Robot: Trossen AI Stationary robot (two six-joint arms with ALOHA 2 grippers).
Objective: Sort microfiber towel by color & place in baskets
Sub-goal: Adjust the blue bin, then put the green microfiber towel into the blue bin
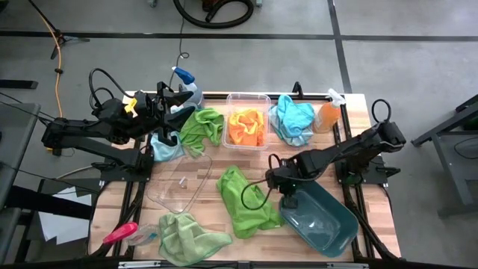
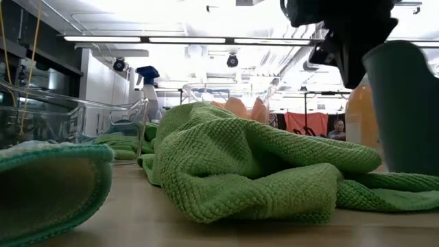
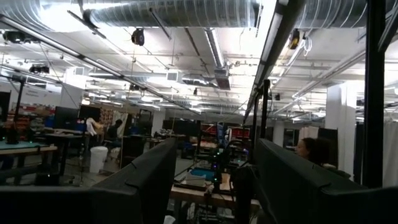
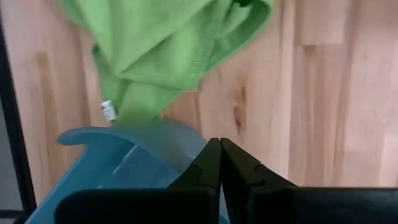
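Right hand (image 1: 287,200) pinched shut, empty, hovering at the teal basin (image 1: 328,224) rim beside the green towel (image 1: 243,202) on the tabletop. Risk: descending shut, it shoves towel or tips basin. Left hand: can't tell.

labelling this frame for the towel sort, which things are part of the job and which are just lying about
Part of the job:
green towels
orange towel
blue towel
clear tub
clear dish
teal basin

Just lying about:
blue-topped spray bottle
orange spray bottle
pink-handled tool
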